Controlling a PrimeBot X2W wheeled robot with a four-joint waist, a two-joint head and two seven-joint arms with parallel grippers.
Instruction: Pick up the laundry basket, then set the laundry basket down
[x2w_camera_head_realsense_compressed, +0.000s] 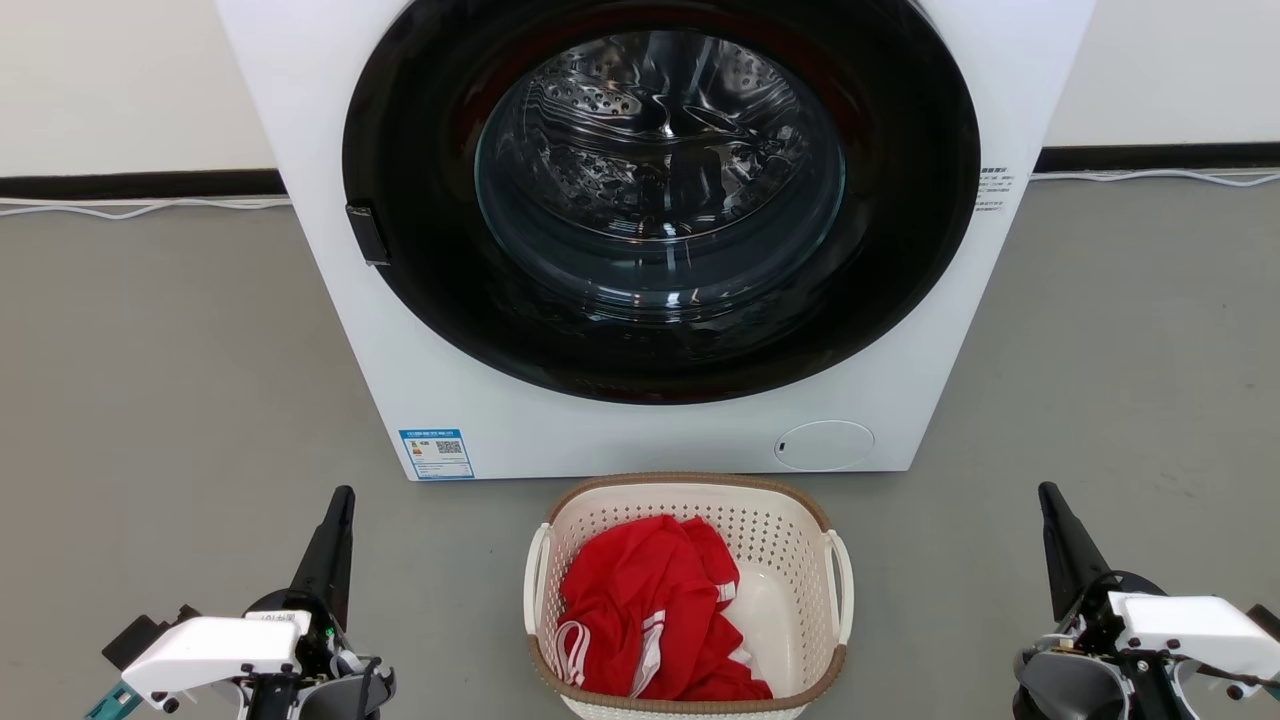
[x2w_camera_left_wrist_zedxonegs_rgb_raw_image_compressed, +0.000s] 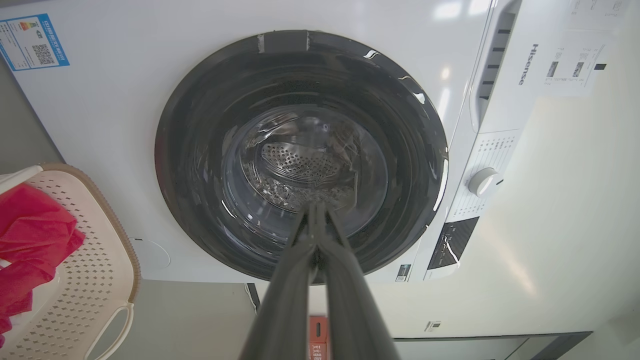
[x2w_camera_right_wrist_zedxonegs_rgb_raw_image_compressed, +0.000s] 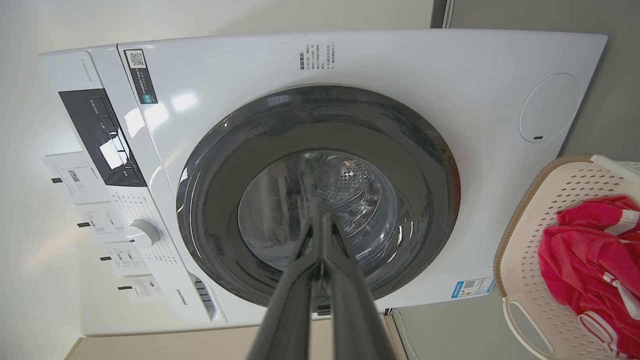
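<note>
The laundry basket (x2w_camera_head_realsense_compressed: 690, 483) stands on grey floor (x2w_camera_head_realsense_compressed: 180, 380) between the left gripper (x2w_camera_head_realsense_compressed: 345, 497) and right gripper (x2w_camera_head_realsense_compressed: 1047, 492), apart from both, whose jaws are pressed together empty; its far rim lies near the washing machine (x2w_camera_head_realsense_compressed: 330, 150), with open floor on either side.

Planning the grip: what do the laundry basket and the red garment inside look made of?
Laundry basket: apparently matte cream moulded plastic, given its even perforations and smooth handles; the brown rim looks woven, possibly plastic too. Red garment: soft fabric, likely synthetic sportswear, judging by its crumpled folds and white stripes.
</note>
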